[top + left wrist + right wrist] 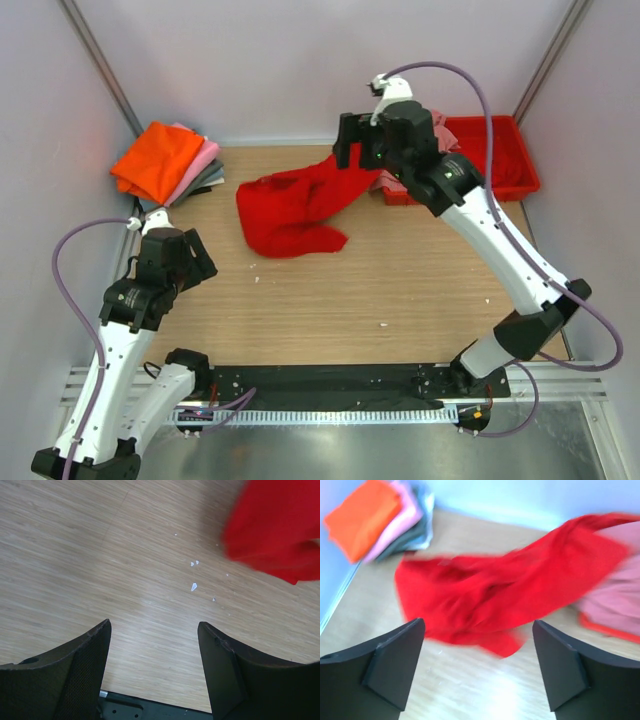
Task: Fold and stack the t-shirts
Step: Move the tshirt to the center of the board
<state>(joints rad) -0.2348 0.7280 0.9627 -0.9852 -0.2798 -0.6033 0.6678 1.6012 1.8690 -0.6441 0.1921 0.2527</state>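
A bright red t-shirt point(295, 205) lies crumpled in the middle of the table, one end trailing up toward the red tray point(505, 160); it also shows as a blurred red t-shirt point(495, 595) and a red corner point(275, 525). A dusty pink t-shirt point(615, 605) hangs over the tray's edge. Folded orange, light pink and grey t-shirts form a stack point(165, 160) at the back left. My right gripper point(347, 152) hovers above the red shirt's far end, open point(478, 622), nothing between its fingers. My left gripper point(198, 262) is open point(152, 625) over bare wood, left of the shirt.
The red plastic tray stands at the back right corner against the wall. White walls and metal posts close in the table at the back and sides. Small white specks point(194, 586) lie on the wood near the left gripper.
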